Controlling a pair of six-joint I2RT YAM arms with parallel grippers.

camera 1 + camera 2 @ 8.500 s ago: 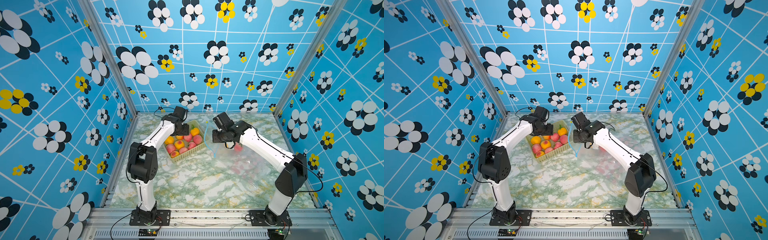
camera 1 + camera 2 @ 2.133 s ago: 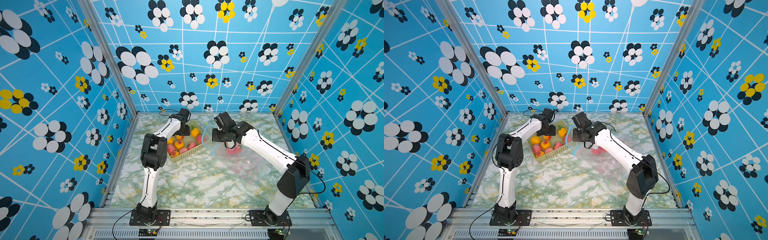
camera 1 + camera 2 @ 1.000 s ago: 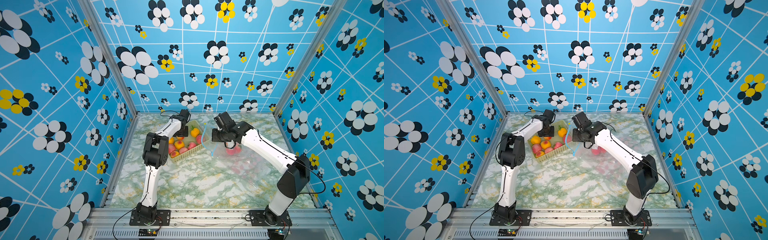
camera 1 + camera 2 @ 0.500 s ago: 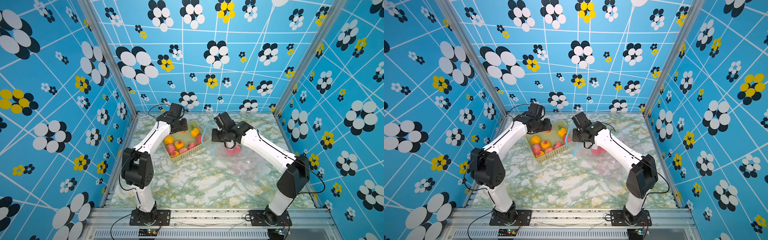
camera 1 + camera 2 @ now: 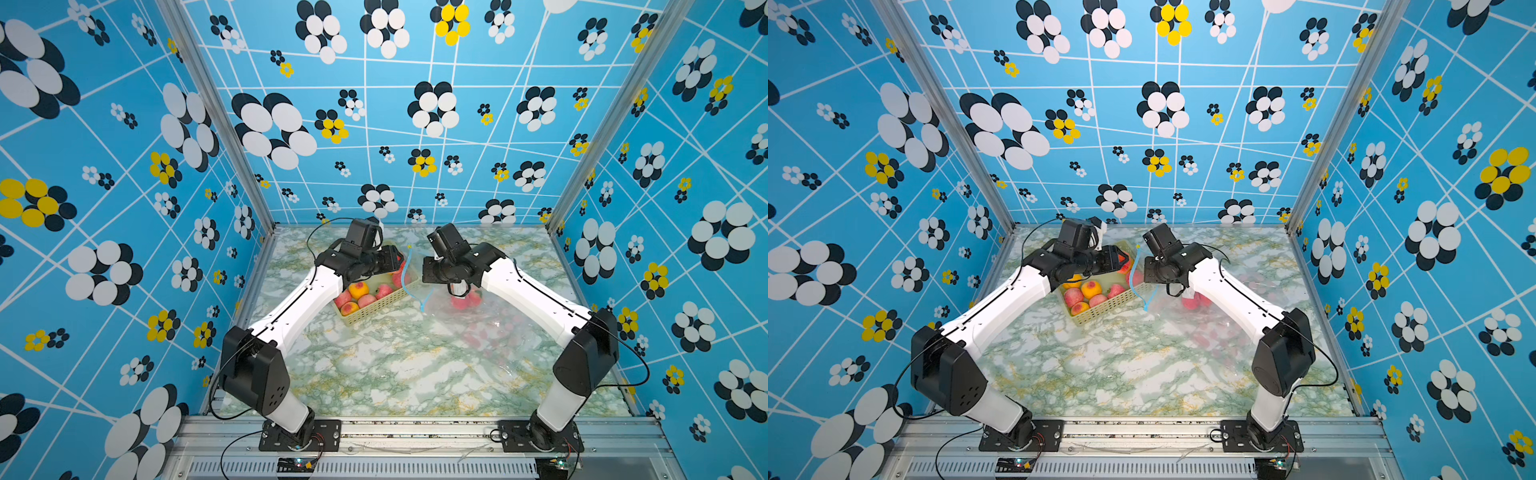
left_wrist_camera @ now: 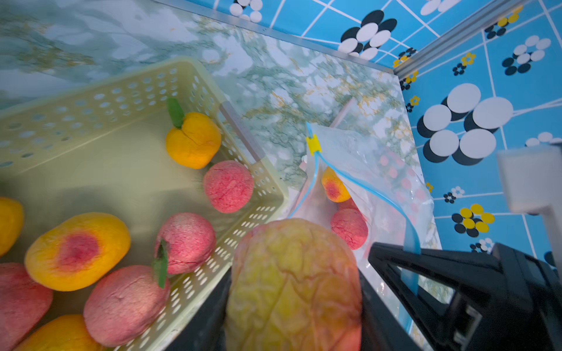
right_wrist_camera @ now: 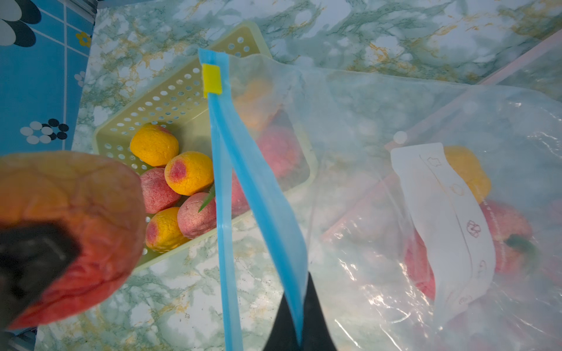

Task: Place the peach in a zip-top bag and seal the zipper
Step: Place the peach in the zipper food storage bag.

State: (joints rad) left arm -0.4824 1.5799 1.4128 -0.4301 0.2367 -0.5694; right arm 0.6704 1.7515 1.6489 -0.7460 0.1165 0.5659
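Well, the spot between the two arms is crowded. A pale-yellow basket sits on the marbled green-and-white tabletop, one corner just beside the mouth of the zip-top bag. The left pincer hangs over that side of the basket, jaws partway apart and clamped on the peach, which is in the air beside the bag's mouth, not inside it. The right pincer is pinched tight on the blue zipper strip and holds one lip up, so the raised strip stands between the held fruit and the bag's inside.

In both top views the held peach is mostly hidden behind the dark pincer, and the bag is little more than a glint over red blurs. The left wrist view shows more: a yellow slider at the far end of the zipper and the bagged fruits, one red and one orange, lying inside the mouth. The right wrist view adds a white label strip on the film (its print too faint to read).

The basket is stiff plastic pierced with round holes. The loose fruits in it are orange or pinkish-red with a rough, crumbly skin, some with a green leaf. The held peach is wrinkled and veined, yellow shading to red. The bag is thin, clear, creased film.
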